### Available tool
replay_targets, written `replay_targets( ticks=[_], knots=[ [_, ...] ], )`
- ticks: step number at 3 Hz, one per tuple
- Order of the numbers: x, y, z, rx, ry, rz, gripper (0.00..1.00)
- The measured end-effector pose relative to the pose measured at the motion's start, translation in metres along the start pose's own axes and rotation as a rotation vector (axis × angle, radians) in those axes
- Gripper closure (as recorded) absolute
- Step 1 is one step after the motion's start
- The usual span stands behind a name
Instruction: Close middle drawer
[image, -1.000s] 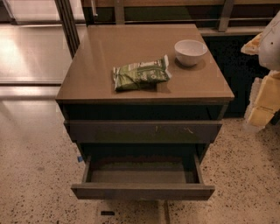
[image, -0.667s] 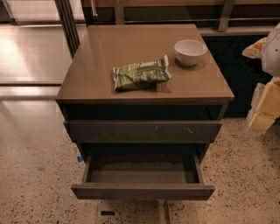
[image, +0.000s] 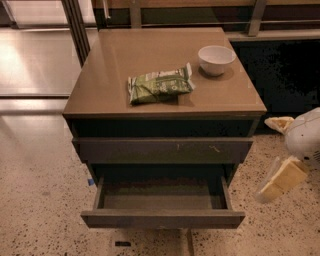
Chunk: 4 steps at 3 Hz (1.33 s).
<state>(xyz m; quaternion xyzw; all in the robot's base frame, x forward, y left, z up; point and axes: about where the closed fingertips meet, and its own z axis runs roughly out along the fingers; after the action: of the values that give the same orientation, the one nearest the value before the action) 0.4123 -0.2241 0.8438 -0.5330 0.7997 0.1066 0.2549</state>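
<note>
The middle drawer (image: 162, 218) is pulled out at the bottom of the cabinet. It has a plain dark grey-brown front, and its brownish floor (image: 160, 196) is bare. Above it sits a drawer front with small pale scratches (image: 162, 150), and above that a recessed dark front (image: 162, 128). My gripper (image: 278, 154) is to the right of the cabinet, apart from the drawers. It is open and empty, with one pale finger (image: 282, 180) low and the other (image: 277, 123) higher.
On the cabinet top (image: 110, 75) lie a green snack bag (image: 159, 85) and a white bowl (image: 216, 59). Speckled floor (image: 40, 200) surrounds the cabinet. A dark panel (image: 285, 75) stands at the right, and metal frame legs (image: 75, 25) at the back left.
My gripper has moved down and slightly left along the cabinet's right side. The drawer, bag and bowl have not moved.
</note>
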Motion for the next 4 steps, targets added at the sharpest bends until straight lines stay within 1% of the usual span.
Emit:
replay_targets(
  ticks=[1, 2, 3, 4],
  knots=[
    [0.022, 0.018, 0.043, -0.032, -0.102, 0.136, 0.14],
    [0.006, 0.011, 0.02, -0.005, -0.056, 0.081, 0.37],
    [0.001, 0.007, 0.009, 0.001, -0.026, 0.043, 0.6],
    [0.001, 0.007, 0.01, 0.001, -0.028, 0.044, 0.83]
  ],
)
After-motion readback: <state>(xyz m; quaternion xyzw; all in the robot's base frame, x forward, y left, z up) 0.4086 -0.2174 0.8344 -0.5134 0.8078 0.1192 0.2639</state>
